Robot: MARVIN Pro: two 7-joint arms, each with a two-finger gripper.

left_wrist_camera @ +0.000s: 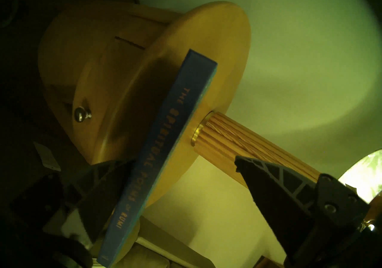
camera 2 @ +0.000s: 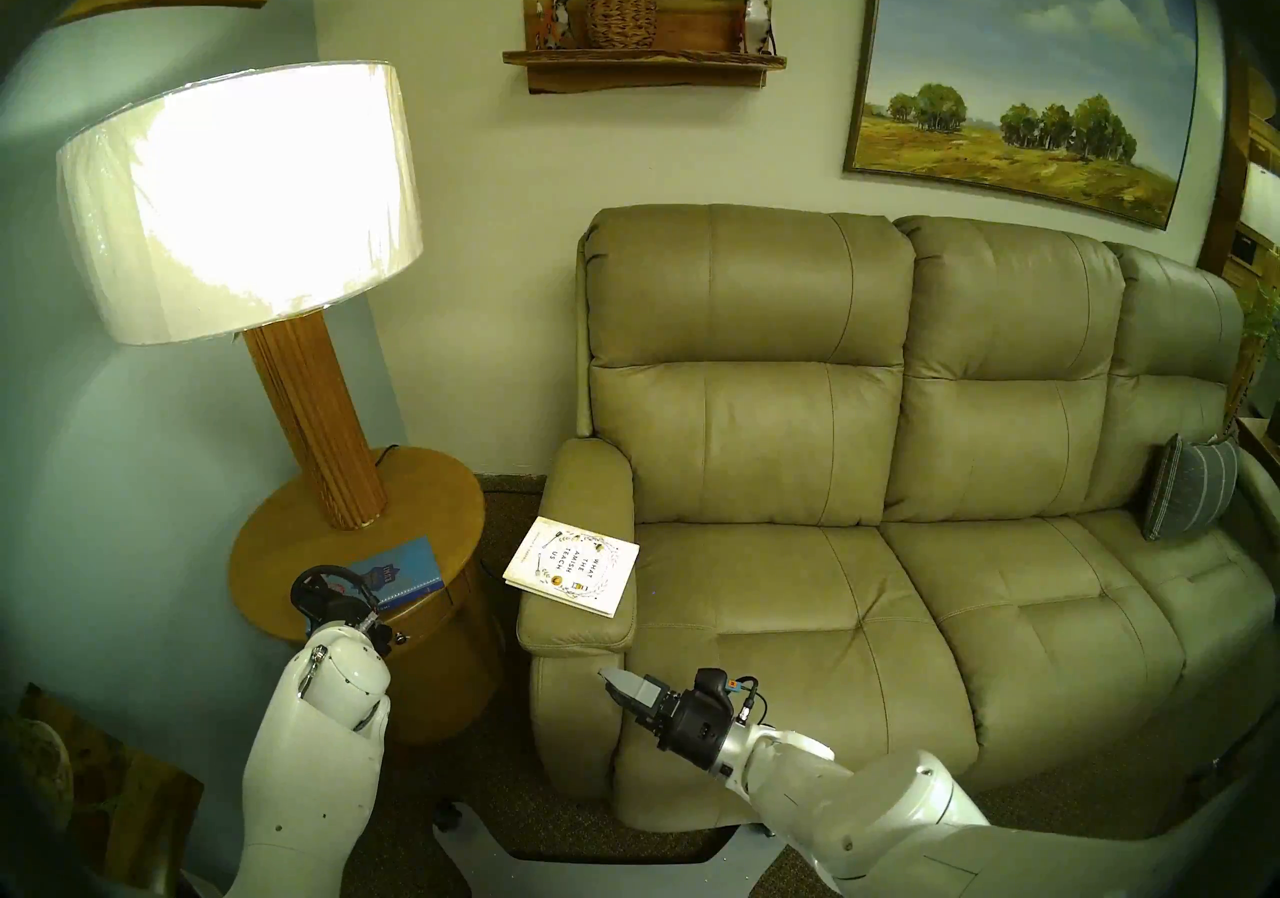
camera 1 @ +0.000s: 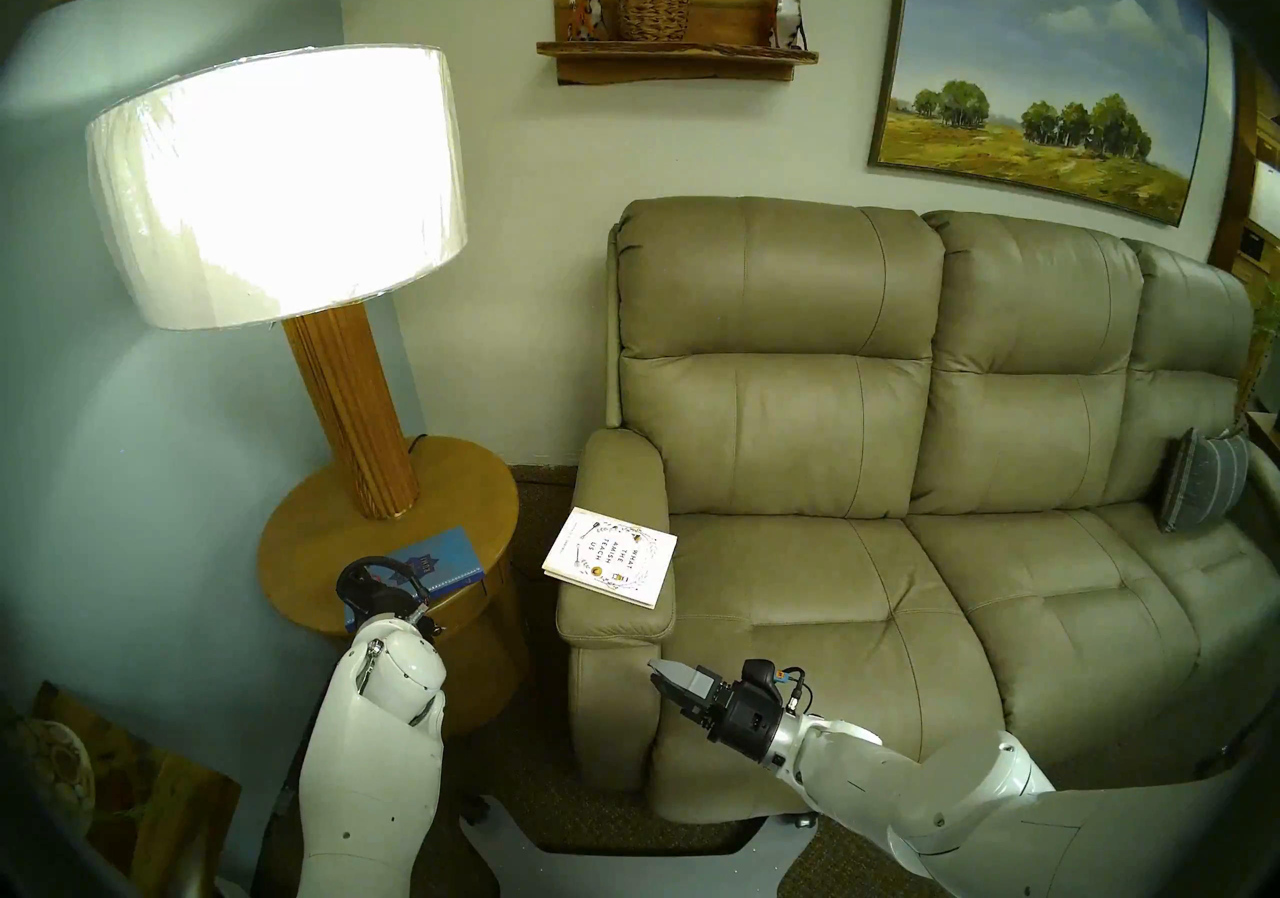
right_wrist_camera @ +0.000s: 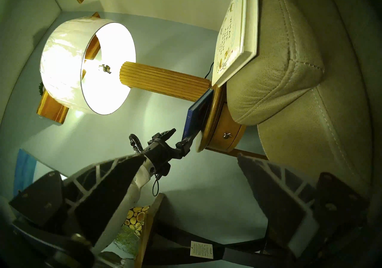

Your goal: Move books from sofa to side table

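The turquoise-blue book (camera 1: 440,560) lies flat on the round wooden side table (camera 1: 325,529), its near end over the front edge. My left gripper (left_wrist_camera: 184,159) is open at that end, one finger below the spine (left_wrist_camera: 165,127) and one above the tabletop. The white book (camera 1: 609,557) lies on the left armrest of the beige sofa (camera 1: 831,598), one corner overhanging towards the table. My right gripper (camera 1: 665,675) is open and empty in front of the armrest, below the white book (right_wrist_camera: 233,40).
A lit lamp (camera 1: 353,404) with a wide shade stands on the table behind the blue book. A grey striped cushion (camera 1: 1202,481) leans at the sofa's far right. Wall shelves and a painting hang above. A wooden table with a round decorative piece on it stands at lower left.
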